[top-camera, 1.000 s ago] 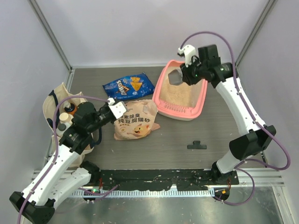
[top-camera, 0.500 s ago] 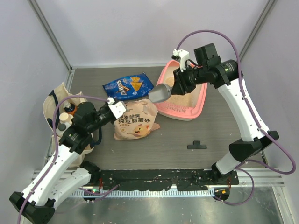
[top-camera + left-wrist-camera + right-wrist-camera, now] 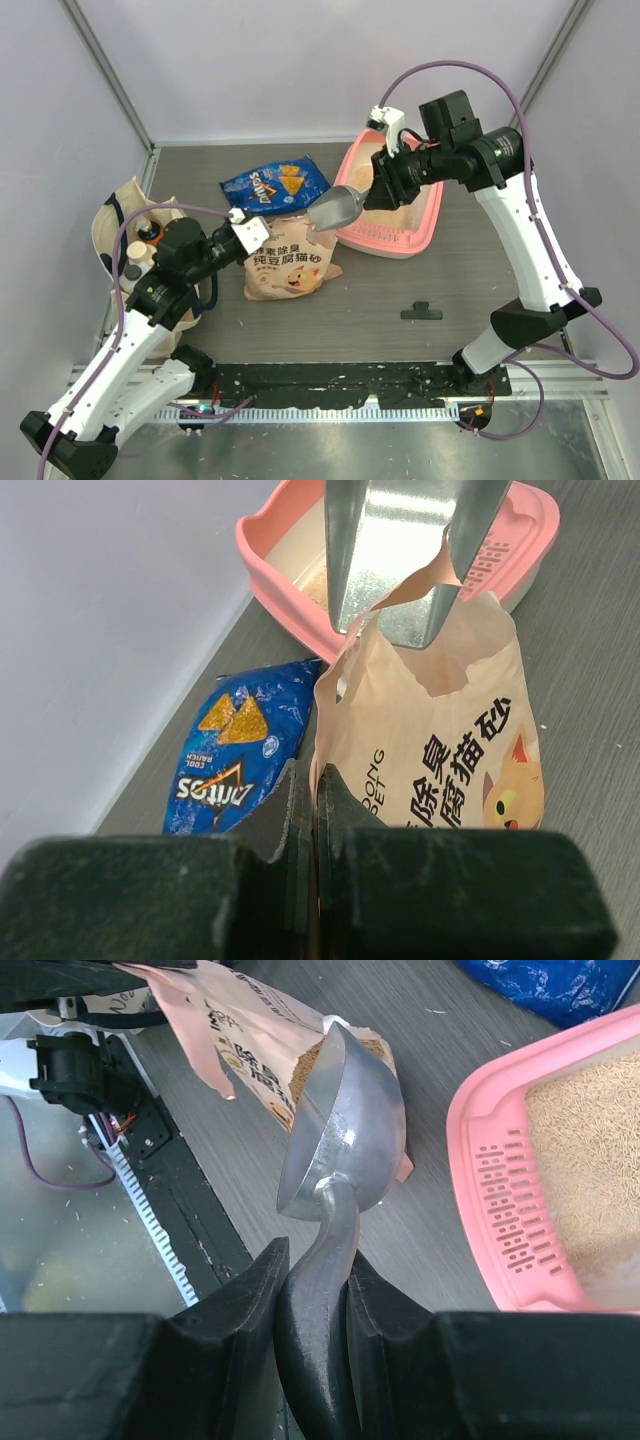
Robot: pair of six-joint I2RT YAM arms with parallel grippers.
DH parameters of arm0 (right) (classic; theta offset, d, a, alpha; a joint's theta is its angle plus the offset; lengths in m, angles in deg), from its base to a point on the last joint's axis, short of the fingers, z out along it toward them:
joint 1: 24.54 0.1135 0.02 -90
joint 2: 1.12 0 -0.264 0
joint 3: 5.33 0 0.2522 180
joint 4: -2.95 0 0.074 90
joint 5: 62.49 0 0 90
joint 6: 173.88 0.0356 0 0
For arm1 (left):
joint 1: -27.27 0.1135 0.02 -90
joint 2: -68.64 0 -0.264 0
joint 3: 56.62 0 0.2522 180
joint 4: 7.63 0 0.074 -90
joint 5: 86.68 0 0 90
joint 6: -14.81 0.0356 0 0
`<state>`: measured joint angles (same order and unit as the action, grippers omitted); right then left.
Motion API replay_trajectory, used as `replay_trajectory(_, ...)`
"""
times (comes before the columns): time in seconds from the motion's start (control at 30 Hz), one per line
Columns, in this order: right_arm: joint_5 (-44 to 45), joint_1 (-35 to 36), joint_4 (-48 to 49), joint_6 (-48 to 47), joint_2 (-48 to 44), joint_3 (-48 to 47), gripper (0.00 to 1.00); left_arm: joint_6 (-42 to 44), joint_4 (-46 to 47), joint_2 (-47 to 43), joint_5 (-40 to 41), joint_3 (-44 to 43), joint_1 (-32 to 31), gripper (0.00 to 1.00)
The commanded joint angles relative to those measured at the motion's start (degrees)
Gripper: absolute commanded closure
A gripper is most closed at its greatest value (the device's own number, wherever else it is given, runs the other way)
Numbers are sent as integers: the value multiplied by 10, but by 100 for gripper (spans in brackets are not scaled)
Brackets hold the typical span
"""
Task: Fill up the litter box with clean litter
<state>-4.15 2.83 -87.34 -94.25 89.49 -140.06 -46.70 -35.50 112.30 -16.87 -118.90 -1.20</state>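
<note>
Your large pink plastic litter box (image 3: 385,240) sits back right, pale beige clean litter (image 3: 590,1130) covering its floor. The floppy pinkish-beige cat-print bag (image 3: 290,265) sags, so your left gripper (image 3: 312,805) pinches its torn lip. Right gripper (image 3: 318,1260) clamps the stiff silver metal scoop (image 3: 345,1130) by its handle at the bag mouth; granules spill easily, carry level.

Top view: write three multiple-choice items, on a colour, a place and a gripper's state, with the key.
1. The litter box is: A blue; B pink; C green.
2. The scoop's bowl is: A at the litter bag's mouth; B inside the litter box; C out of view.
3. The left gripper is: A open; B holding the scoop; C shut on the litter bag's edge.
Key: B, pink rim; A, it sits at the torn opening; C, its jaws pinch that edge.
</note>
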Motion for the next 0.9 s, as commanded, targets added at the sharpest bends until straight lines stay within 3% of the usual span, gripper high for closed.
replay_trajectory(0.0, -18, 8, -6, -3, -20, -17, 98, -7, 87, -12, -19, -47, 3, 100)
replay_trajectory(0.27, 82, 54, 2, 5, -21, 66, 99, -10, 89, -20, -17, -46, 2, 100)
replay_trajectory(0.43, 134, 80, 10, 14, 32, 19, 99, -14, 83, -24, -54, -50, 2, 100)
replay_trajectory(0.63, 107, 82, -19, -3, 75, -117, 98, -19, 72, -24, -60, -56, 3, 100)
replay_trajectory(0.87, 116, 85, -18, -18, 42, -45, 99, -23, 81, -22, -61, -52, 3, 100)
